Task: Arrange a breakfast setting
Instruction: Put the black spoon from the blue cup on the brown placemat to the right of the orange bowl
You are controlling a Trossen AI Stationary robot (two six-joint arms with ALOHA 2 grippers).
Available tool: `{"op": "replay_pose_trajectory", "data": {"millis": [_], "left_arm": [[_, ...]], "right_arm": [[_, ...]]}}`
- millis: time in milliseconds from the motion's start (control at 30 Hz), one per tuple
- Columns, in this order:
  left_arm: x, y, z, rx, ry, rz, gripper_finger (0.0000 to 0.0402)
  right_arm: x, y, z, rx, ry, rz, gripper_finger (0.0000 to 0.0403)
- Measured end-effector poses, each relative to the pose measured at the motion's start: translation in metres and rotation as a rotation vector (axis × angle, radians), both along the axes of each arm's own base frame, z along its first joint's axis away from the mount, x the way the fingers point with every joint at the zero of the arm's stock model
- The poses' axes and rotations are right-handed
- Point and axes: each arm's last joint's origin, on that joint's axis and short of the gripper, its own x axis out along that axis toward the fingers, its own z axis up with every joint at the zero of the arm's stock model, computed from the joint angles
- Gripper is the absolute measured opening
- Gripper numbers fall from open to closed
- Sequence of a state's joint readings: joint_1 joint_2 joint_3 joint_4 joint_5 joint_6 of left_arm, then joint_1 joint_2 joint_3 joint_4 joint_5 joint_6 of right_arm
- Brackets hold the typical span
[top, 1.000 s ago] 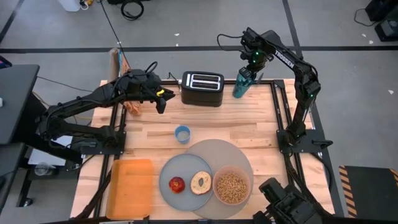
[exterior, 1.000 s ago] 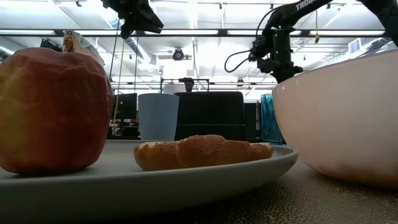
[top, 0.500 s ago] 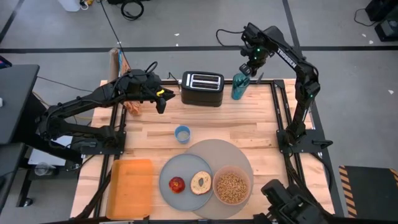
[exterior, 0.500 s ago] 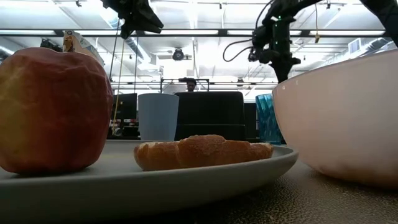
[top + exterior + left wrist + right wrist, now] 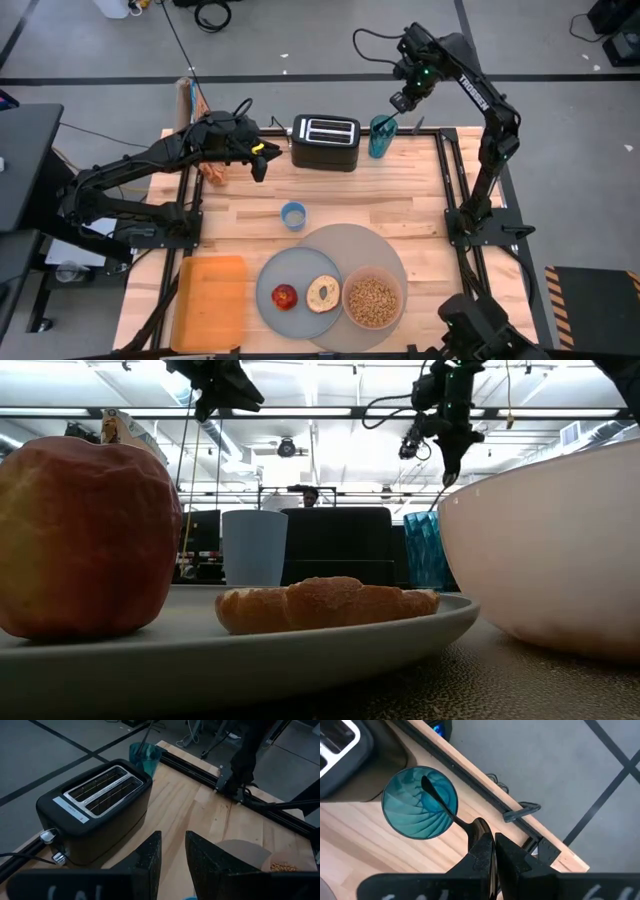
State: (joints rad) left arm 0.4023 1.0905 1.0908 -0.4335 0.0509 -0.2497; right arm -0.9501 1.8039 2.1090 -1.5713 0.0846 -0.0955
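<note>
Starting left: flat orange tray (image 5: 211, 301), left gripper (image 5: 258, 163) hanging with fingers slightly parted, gripping nothing, beside the boxy black toaster (image 5: 325, 143). Round grey mat (image 5: 385, 244) carries plate (image 5: 272, 279), apple (image 5: 285, 296), bagel (image 5: 323, 293), pink bowl (image 5: 372, 300). Right gripper (image 5: 489, 851) pinches the slim spoon (image 5: 440, 800), its end inside the ribbed teal cup (image 5: 379, 137).

Pink bowl (image 5: 560, 550) cut off by low view's edge

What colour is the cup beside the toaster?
Teal: the ribbed translucent teal cup, clearest in the right wrist view.
</note>
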Motion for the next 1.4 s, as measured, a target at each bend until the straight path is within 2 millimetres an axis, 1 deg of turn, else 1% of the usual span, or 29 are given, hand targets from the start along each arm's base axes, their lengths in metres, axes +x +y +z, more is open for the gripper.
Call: {"op": "replay_pose_trajectory", "data": {"millis": [333, 600, 667, 733, 833, 900, 1000, 1100, 1267, 1400], "left_arm": [[0.000, 0.000, 0.000, -0.004, -0.001, 0.003, 0.0093], [0.000, 0.000, 0.000, -0.003, -0.001, 0.002, 0.0093], [0.000, 0.000, 0.000, -0.001, -0.001, 0.001, 0.0093], [0.000, 0.000, 0.000, -0.001, -0.001, 0.001, 0.0093], [0.000, 0.000, 0.000, 0.002, -0.005, 0.001, 0.0093], [0.000, 0.000, 0.000, 0.002, -0.005, 0.001, 0.0093], [0.000, 0.000, 0.005, 0.011, -0.009, -0.003, 0.0093], [-0.001, 0.000, 0.014, 0.036, -0.036, -0.008, 0.0093], [-0.004, -0.002, 0.033, 0.055, -0.072, -0.014, 0.0093], [-0.007, -0.004, 0.047, 0.063, -0.104, -0.055, 0.0093]], "right_arm": [[-0.011, 0.018, 0.020, -0.034, -0.066, 0.061, 0.0024], [-0.036, 0.041, 0.047, -0.117, -0.119, 0.075, 0.0024], [-0.041, 0.048, 0.054, -0.108, -0.183, 0.106, 0.0024], [-0.044, 0.055, 0.059, -0.072, -0.283, 0.163, 0.0024], [-0.041, 0.063, 0.063, 0.002, -0.435, 0.274, 0.0024], [-0.036, 0.070, 0.064, 0.046, -0.501, 0.336, 0.0024], [-0.023, 0.079, 0.059, 0.093, -0.503, 0.397, 0.0024], [-0.005, 0.090, 0.046, 0.181, -0.500, 0.469, 0.0024], [0.027, 0.116, 0.015, 0.372, -0.466, 0.607, 0.0024], [0.041, 0.138, -0.011, 0.519, -0.429, 0.678, 0.0024]]}}
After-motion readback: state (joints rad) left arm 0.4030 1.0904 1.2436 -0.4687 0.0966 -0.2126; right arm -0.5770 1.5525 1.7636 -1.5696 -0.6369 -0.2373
